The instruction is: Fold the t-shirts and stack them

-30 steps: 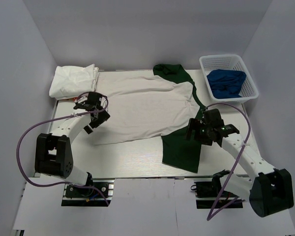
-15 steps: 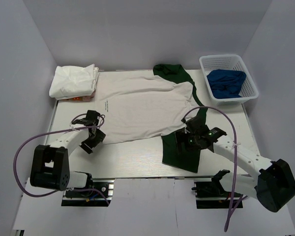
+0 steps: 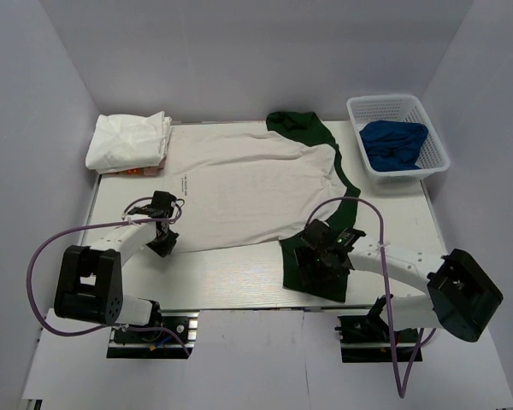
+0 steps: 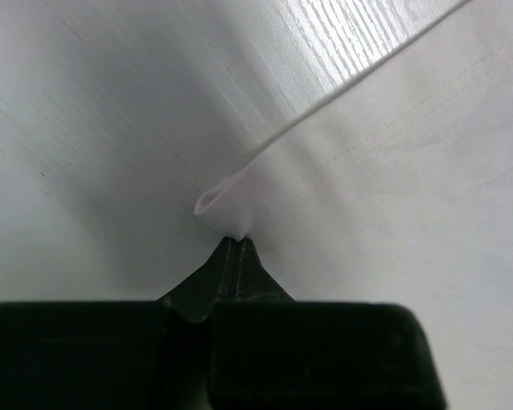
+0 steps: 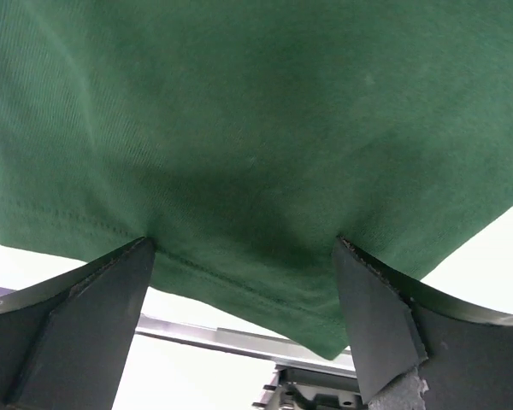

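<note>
A white t-shirt with dark green sleeves lies spread flat on the table. My left gripper sits at its near left hem corner. In the left wrist view the gripper is shut, pinching a small raised fold of the white cloth. My right gripper hovers low over the near green sleeve. The right wrist view shows the gripper open, with its fingers straddling the green hem and nothing held. A second t-shirt, folded into a white bundle, rests at the back left.
A white plastic basket holding crumpled blue cloth stands at the back right corner. A second green sleeve reaches toward the back wall. Purple cables loop beside both arms. The table's front rail shows just past the sleeve hem.
My left gripper has moved nearer along the shirt's left edge and shut on the hem corner. My right gripper has swung left and nearer, down over the green sleeve, still open.
</note>
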Robot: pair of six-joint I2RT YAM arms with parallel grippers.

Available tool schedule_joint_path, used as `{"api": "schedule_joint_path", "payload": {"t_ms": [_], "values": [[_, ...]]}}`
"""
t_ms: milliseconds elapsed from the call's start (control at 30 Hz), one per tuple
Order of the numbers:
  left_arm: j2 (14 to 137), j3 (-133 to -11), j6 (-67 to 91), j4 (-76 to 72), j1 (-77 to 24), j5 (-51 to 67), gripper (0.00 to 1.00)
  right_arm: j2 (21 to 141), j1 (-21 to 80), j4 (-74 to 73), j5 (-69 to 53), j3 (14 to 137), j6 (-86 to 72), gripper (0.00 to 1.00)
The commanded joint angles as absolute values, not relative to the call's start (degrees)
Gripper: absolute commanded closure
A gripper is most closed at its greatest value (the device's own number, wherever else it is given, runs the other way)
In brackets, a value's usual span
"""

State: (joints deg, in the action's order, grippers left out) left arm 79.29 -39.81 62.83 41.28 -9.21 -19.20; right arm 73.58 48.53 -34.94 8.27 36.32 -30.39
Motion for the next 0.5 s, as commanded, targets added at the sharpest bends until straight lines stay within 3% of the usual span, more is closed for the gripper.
{"api": "schedule_joint_path", "payload": {"t_ms": [0, 33, 133, 167, 267, 467], "values": [[79.54, -39.2, 63.19, 42.19, -9.05, -23.03, 1.0, 73.91, 49.13, -37.53, 8.44, 33.5, -35.5, 0.1], [79.54, -39.2, 63.19, 42.19, -9.05, -23.03, 1.0, 74.35, 49.13, -37.27, 7.48, 32.88, -35.59, 0.1], [79.54, -39.2, 62.67, 41.57, -9.05, -21.72, 1.0, 74.71, 49.48, -37.88, 7.82, 33.05, -36.04, 0.25], [79.54, -39.2, 62.67, 41.05, -9.05, -21.71, 1.0, 74.53, 49.4, -38.84, 8.0, 33.74, -36.3, 0.52], [79.54, -40.6, 62.67, 42.71, -9.05, -21.71, 1.0, 73.31, 49.92, -42.69, 7.82, 35.94, -37.79, 1.0], [76.65, -40.7, 62.67, 47.72, -9.05, -22.94, 1.0, 66.1, 50.63, -47.9, 2.22, 34.02, -42.27, 1.0]]}}
